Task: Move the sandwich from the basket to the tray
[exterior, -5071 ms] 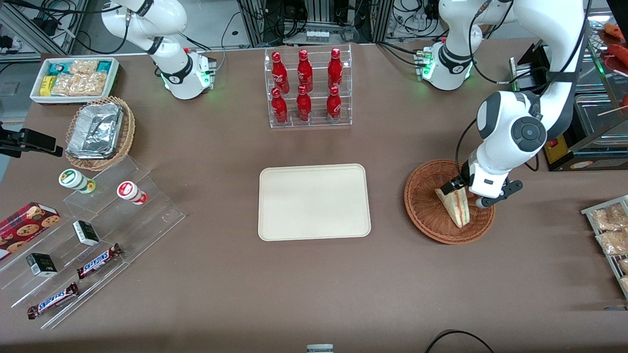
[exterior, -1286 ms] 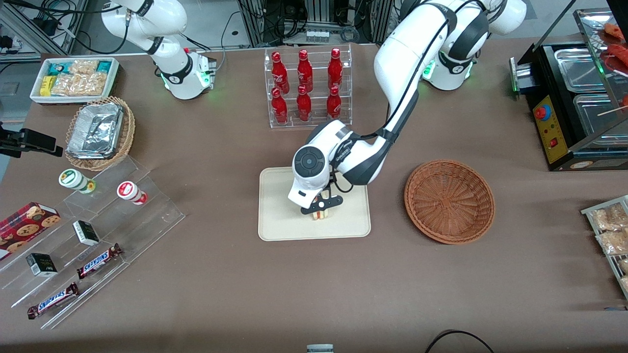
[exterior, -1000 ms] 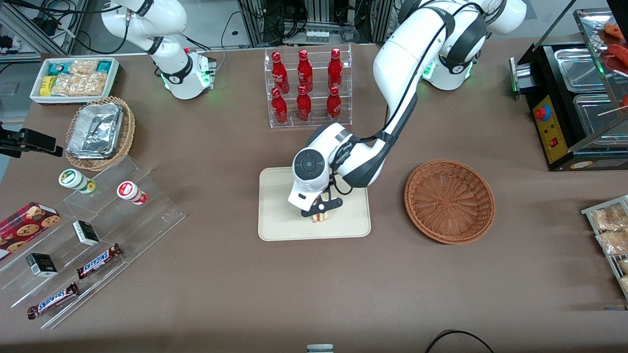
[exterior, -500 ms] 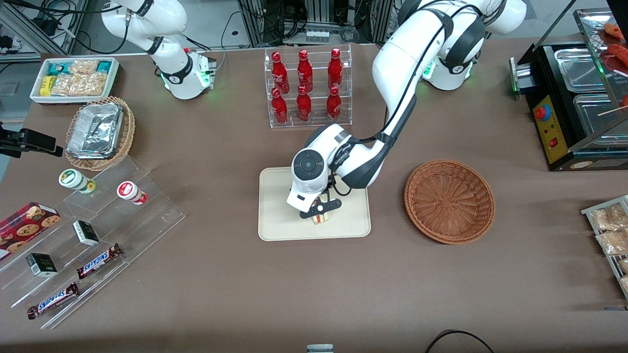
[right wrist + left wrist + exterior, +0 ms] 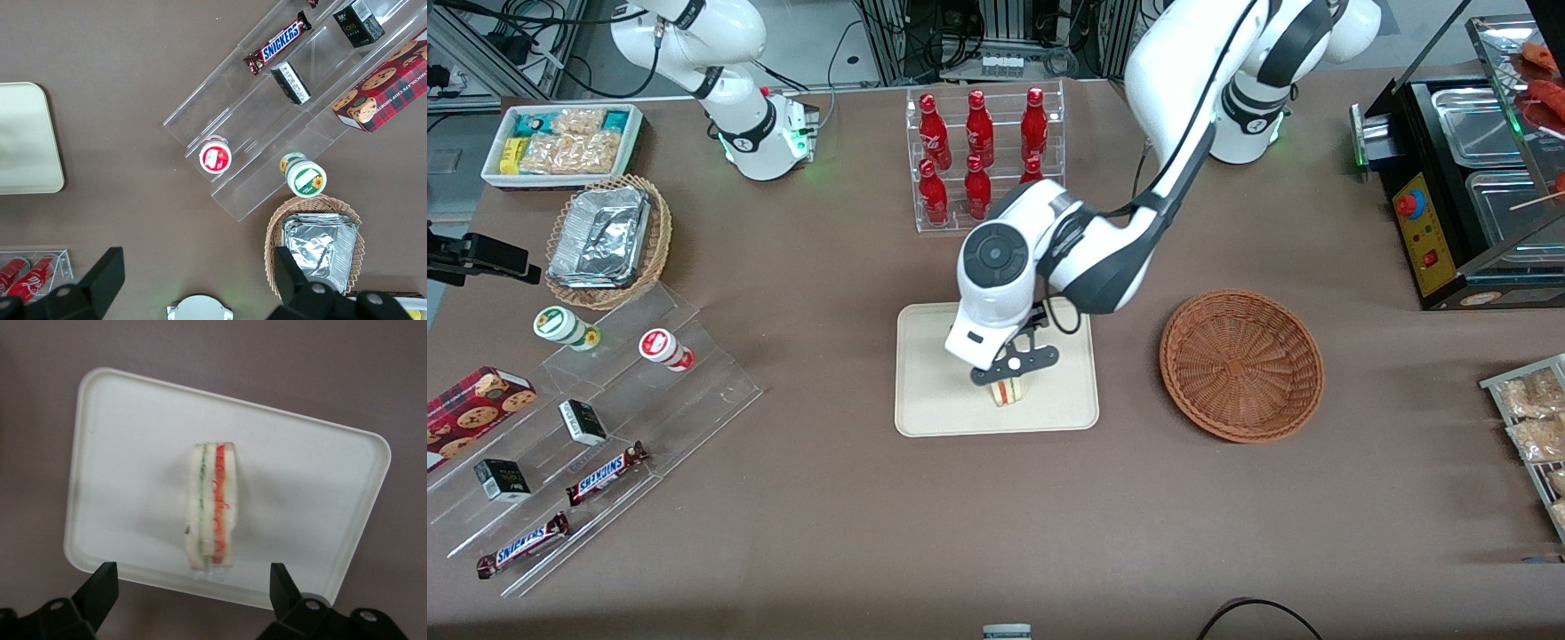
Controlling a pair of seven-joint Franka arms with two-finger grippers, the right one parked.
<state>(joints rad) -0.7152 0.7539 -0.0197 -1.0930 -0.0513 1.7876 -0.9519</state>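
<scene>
One sandwich [image 5: 212,515] standing on its edge on the one tray [image 5: 934,409] | one basket [image 5: 1240,364] (empty) | gripper [image 5: 1015,367] well above the sandwich — jaws wide apart, holding nothing | six red bottles [image 5: 978,156] | brown table [image 5: 827,498]

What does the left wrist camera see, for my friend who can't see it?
A sandwich stands on its edge on the tray, showing green and red filling stripes. The open gripper hangs above it with one finger on either side, touching nothing. Brown table surrounds the tray.
</scene>
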